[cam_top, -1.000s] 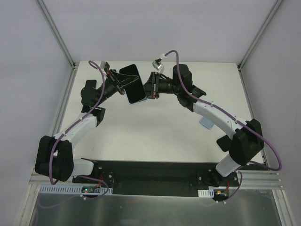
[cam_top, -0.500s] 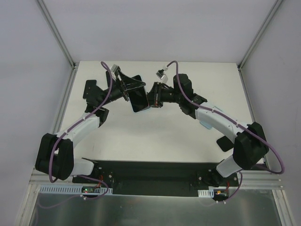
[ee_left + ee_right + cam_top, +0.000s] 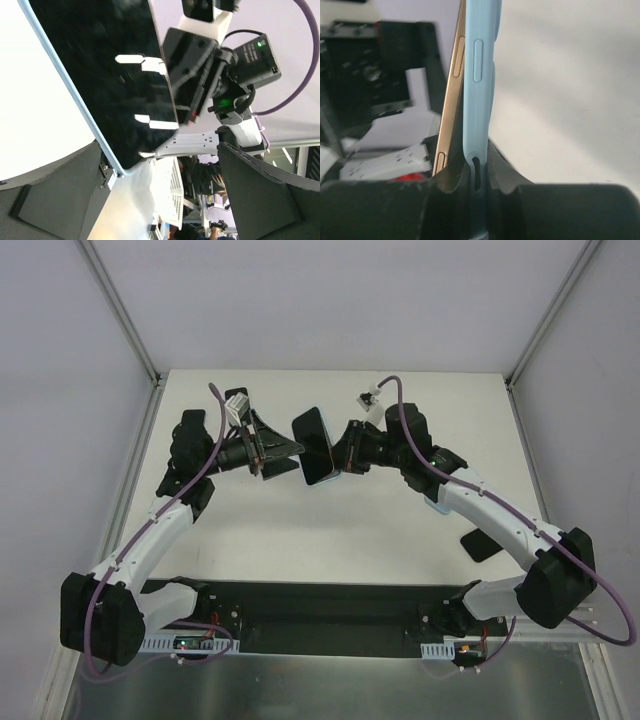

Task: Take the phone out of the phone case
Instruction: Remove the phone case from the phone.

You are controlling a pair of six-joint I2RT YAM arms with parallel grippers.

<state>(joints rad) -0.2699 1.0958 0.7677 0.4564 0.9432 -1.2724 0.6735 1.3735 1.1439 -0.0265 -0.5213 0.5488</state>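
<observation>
The phone [image 3: 315, 445] hangs upright above the table's far middle, between the two arms. My right gripper [image 3: 345, 458] is shut on the light blue phone case [image 3: 480, 60]; its fingers pinch the case's edge [image 3: 477, 172]. The phone's gold side [image 3: 451, 100] stands apart from the case, slanting away to the left. My left gripper [image 3: 278, 455] is open just left of the phone and holds nothing. In the left wrist view the black screen [image 3: 110, 75], rimmed by the blue case [image 3: 75, 97], fills the upper left, its corner near my left finger [image 3: 50, 200].
A flat black object [image 3: 482, 543] lies on the white table [image 3: 330, 530] beside the right arm. A small pale blue piece [image 3: 437, 502] shows under that arm's forearm. Metal frame posts [image 3: 120, 310] rise at the table's far corners.
My left gripper has let go of the phone, opened wide and drawn back toward the table's near edge. The right gripper has carried the phone and case slightly right.
</observation>
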